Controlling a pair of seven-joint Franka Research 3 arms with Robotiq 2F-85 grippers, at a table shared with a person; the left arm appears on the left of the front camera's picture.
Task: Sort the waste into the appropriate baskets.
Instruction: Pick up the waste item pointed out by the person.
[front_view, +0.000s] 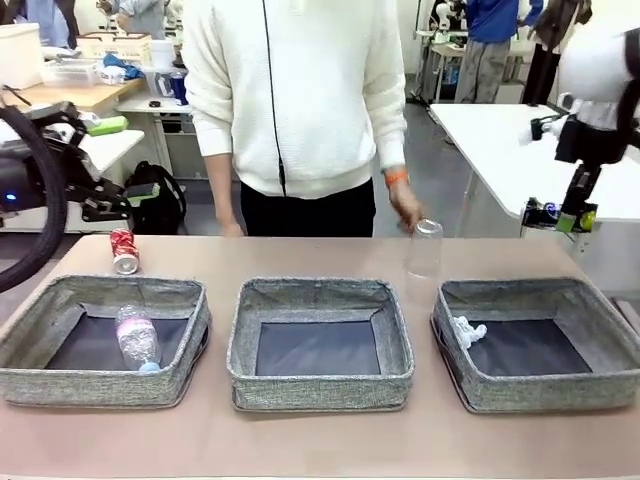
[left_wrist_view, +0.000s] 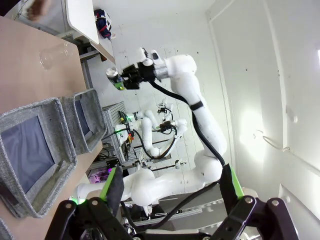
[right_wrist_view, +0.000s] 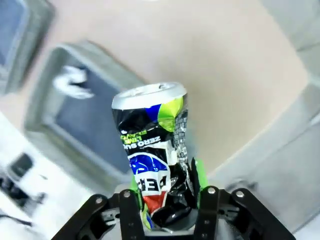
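Front view: three low rectangular baskets of grey woven fabric are sitting in a row on the brown worktop (front_view: 320, 440). The left basket (front_view: 100, 385) is holding a clear plastic bottle (front_view: 138, 340). The right basket (front_view: 545, 392) is holding a crumpled white paper ball (front_view: 467, 331). The middle basket (front_view: 320, 390) is sitting between them. A red crushed can (front_view: 123, 251) is lying just behind the left basket. The person's hand (front_view: 405, 205) is hanging just above an upturned clear plastic cup (front_view: 424, 250); whether they are touching, cannot tell. The right gripper (front_view: 565, 216) is hanging high at the right, well apart from the baskets.

Left wrist view: the left gripper (left_wrist_view: 172, 170) is showing its fingers spread fully wide, gripping nothing.

Right wrist view: the right gripper's fingers (right_wrist_view: 134, 187) are standing partly closed, clamping one end of a dark multicoloured crushed can (right_wrist_view: 150, 135), which is lying sideways, with the blurred right basket behind it in the view.
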